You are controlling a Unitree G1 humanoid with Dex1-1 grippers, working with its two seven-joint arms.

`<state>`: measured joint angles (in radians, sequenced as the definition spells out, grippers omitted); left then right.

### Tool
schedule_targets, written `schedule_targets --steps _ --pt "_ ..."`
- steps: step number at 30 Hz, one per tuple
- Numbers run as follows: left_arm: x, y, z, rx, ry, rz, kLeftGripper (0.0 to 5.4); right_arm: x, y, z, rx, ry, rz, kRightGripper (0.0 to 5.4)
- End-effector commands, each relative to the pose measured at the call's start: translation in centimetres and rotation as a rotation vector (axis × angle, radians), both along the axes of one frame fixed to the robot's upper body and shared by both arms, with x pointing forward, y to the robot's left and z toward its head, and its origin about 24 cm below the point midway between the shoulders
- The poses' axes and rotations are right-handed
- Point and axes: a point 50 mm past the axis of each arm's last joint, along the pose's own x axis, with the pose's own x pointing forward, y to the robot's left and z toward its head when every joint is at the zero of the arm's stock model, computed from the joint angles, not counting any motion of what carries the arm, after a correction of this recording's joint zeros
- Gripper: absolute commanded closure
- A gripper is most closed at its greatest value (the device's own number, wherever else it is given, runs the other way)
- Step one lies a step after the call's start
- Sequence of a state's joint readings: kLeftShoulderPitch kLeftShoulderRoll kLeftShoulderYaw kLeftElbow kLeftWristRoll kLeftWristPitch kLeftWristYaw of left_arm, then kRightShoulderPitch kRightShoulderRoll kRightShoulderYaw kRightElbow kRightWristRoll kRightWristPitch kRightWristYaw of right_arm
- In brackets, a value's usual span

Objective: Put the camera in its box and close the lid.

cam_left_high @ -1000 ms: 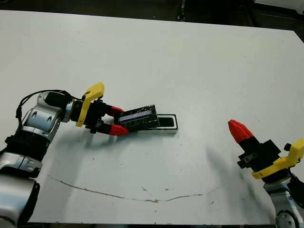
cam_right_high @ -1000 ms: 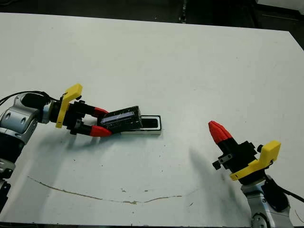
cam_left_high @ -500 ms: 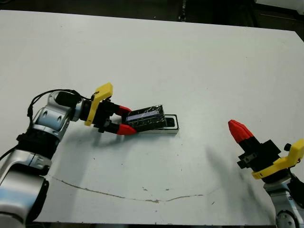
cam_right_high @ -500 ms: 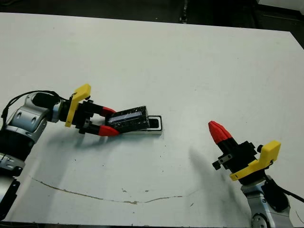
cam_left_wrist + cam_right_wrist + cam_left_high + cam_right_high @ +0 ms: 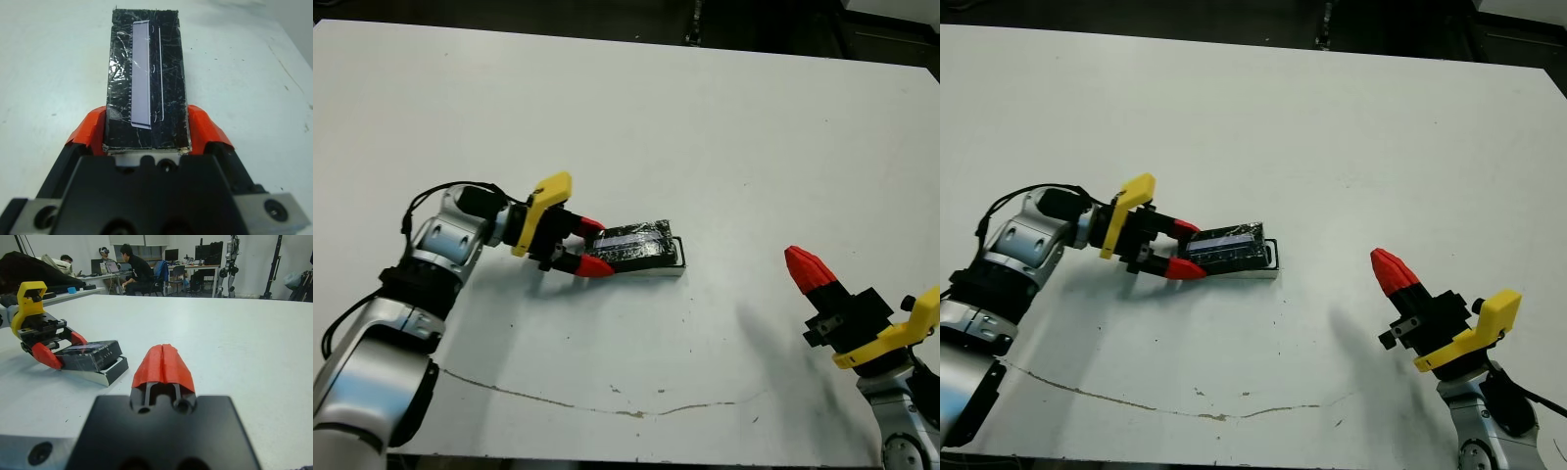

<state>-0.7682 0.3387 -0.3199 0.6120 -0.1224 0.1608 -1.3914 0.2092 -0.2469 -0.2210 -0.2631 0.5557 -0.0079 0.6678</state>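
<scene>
The left gripper (image 5: 591,246) clamps the near end of the black, crinkly lid (image 5: 636,245) between its two red fingers, holding it tilted over the box (image 5: 1267,270), which lies just ahead of and beneath the fingertips; the camera cannot be seen and is presumably under the lid, inside the box. The right gripper (image 5: 808,272) hovers well apart, off to the side, its fingers pressed together around nothing. The risk, as I judge it, is that the slanted lid comes down skewed or overhangs one wall, or that the fingers' push slides the unheld box across the table (image 5: 705,117).
</scene>
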Motion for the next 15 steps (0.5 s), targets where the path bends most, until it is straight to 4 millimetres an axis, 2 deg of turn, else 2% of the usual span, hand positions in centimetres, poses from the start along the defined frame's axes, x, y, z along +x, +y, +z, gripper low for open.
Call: schedule_targets --steps 1,15 --pt "-1.3 -2.6 -3.2 0.029 0.095 -0.083 2.22 -0.2 -0.5 0.0 -0.031 0.009 -0.016 5.4" --pt "-1.2 -4.8 -4.1 0.013 0.127 -0.13 2.22 -0.1 -0.6 0.2 -0.024 0.012 -0.011 5.4"
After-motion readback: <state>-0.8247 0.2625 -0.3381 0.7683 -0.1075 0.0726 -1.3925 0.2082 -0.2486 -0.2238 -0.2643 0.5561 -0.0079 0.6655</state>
